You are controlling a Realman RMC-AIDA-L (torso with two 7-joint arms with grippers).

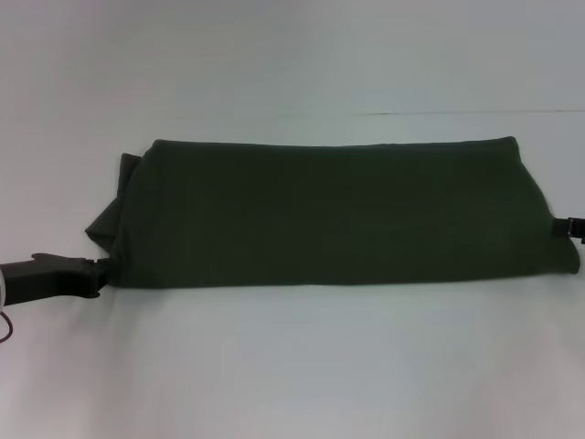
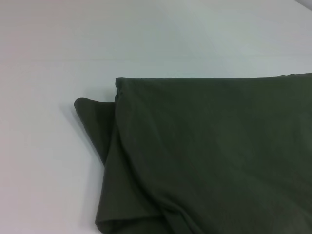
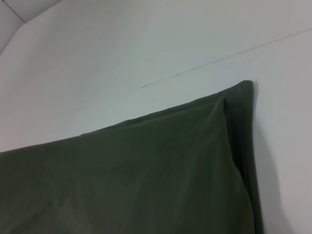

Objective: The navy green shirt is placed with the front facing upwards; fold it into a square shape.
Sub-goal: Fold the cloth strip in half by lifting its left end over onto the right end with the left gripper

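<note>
Navy green shirt (image 1: 338, 215) lies on the white table (image 1: 292, 366) as a long horizontal band, folded over so no print shows in head view, just plain dark olive cloth. Far edge runs straight & even; near edge also fairly straight, sloping a bit higher toward the right end. At the robot's left end a piece of under-layer sticks out past the top layer, w/ a pointed flap & some loose folds; left wrist view shows the same thing, top layer draped over a lower layer (image 2: 92, 122) that pokes out onto the table, w/ soft creases near the corner. Right end is neater: right wrist view shows the shirt (image 3: 146, 175) w/ a folded edge strip running along that end & a sharp far corner, table seam line visible beyond it. Left gripper (image 1: 102, 273) is at the near left corner of the shirt, tips touching the fabric edge there, low at table level; the fingers are closed. Right gripper (image 1: 576, 229) only just peeks in at the right frame edge, right against the shirt's right end about mid-height; cannot tell its finger state
</note>
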